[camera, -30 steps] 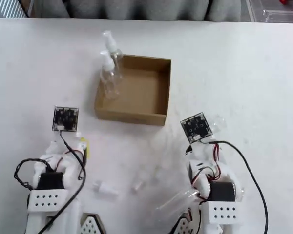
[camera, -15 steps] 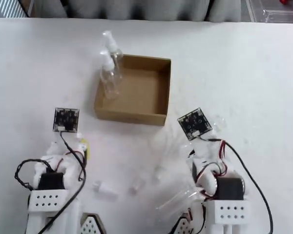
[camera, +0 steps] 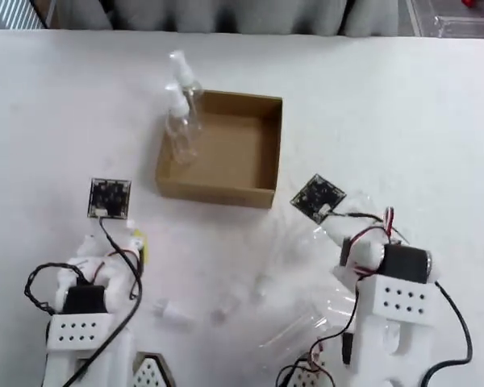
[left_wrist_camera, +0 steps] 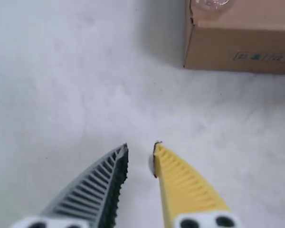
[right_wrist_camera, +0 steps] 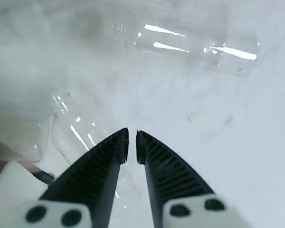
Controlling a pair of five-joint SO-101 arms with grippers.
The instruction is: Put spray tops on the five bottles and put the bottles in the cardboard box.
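From up top: the cardboard box [camera: 218, 193] sits mid-surface [camera: 387, 105]. Two bottles with spray tops [camera: 181, 129] stand at its far left corner, and I can't tell if they're inside or just against the wall. A few loose spray tops [camera: 171, 310] lie between the arms, and a clear bottle [camera: 294, 332] lies flat just beside the right arm [camera: 387, 294].

Left wrist cam: the left claw [left_wrist_camera: 140, 148] is a little open with nothing in it, low over bare surface, with the box corner ahead.

Right wrist cam: the right claw [right_wrist_camera: 132, 140] is pretty much closed and empty, with another clear bottle lying flat ahead of it.
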